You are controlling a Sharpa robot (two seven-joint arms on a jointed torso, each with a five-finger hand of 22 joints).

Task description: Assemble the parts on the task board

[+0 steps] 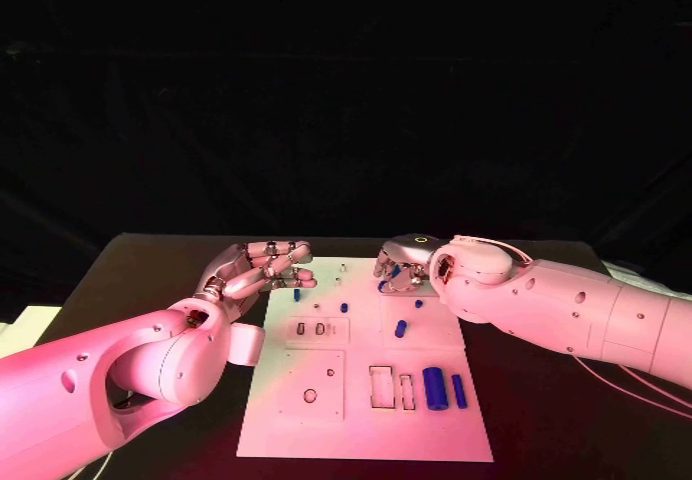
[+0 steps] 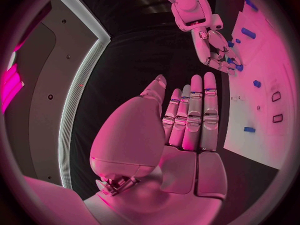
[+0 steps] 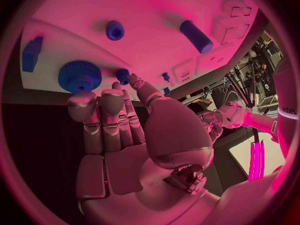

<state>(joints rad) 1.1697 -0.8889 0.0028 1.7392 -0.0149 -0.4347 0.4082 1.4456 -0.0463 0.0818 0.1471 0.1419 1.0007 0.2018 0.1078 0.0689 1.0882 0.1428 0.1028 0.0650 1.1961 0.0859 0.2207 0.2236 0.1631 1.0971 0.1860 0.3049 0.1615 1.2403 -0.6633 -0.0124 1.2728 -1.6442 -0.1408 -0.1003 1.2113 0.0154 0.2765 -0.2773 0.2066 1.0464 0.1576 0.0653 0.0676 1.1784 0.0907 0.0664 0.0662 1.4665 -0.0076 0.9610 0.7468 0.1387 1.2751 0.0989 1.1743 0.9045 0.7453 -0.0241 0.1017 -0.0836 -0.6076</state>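
Observation:
The white task board (image 1: pixel 361 410) lies in the middle of the black table. My left hand (image 1: pixel 268 266) hovers at its far left corner; its palm (image 2: pixel 181 135) is bare, the fingers straight and holding nothing. My right hand (image 1: pixel 405 262) hangs over the board's far edge, its fingers (image 3: pixel 106 115) curled with nothing in them. Their tips are close beside a blue gear (image 3: pixel 80 76); I cannot tell if they touch it. A blue peg (image 3: pixel 115 30) and a blue cylinder (image 3: pixel 197 36) stand further along the board.
A thick blue cylinder (image 1: pixel 434 387) and a thin one (image 1: pixel 459 390) lie near the board's right front, beside rectangular slots (image 1: pixel 382 387). Small blue parts (image 1: pixel 401 327) dot the board's middle. Bare black table (image 1: pixel 548 420) flanks the board on both sides.

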